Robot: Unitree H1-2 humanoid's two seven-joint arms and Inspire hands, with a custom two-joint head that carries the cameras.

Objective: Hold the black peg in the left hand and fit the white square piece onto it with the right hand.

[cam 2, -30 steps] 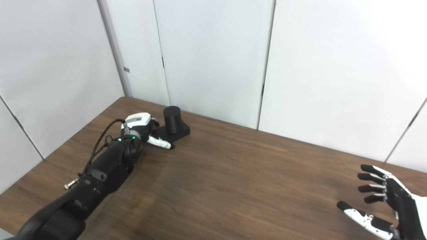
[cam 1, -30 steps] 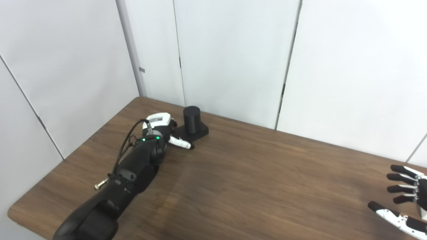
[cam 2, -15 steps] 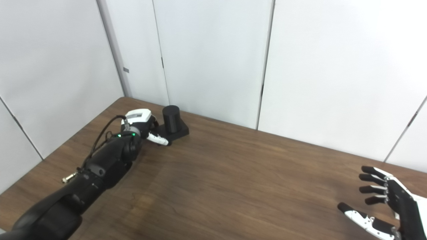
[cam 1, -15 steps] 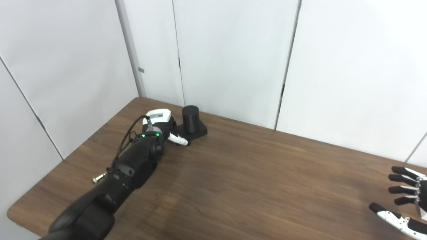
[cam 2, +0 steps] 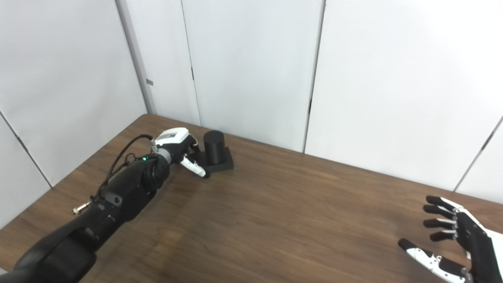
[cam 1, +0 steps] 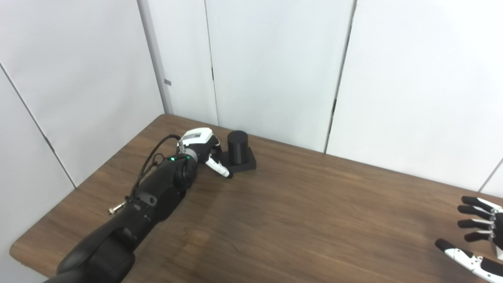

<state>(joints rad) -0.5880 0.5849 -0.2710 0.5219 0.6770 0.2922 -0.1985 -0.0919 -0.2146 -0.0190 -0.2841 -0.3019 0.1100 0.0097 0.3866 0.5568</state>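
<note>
Upper left of frame: the left hand [cam 1: 200,147], black with a white back plate, lies against the square base of the black cylindrical peg [cam 1: 237,147], which stands upright on the brown wooden table [cam 1: 306,220] near its far edge. Its fingers are partly hidden, so whether it grips cannot be told; the peg is not lifted. Lower right corner: the right hand [cam 2: 456,239] hovers released, fingers spread, holding nothing. The white square piece is partly in view behind the right hand. Judgement: early stage; grasp, pickup and fitting remain.

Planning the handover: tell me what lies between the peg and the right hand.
Only bare table separates the peg from the right hand; both eye views show it.
</note>
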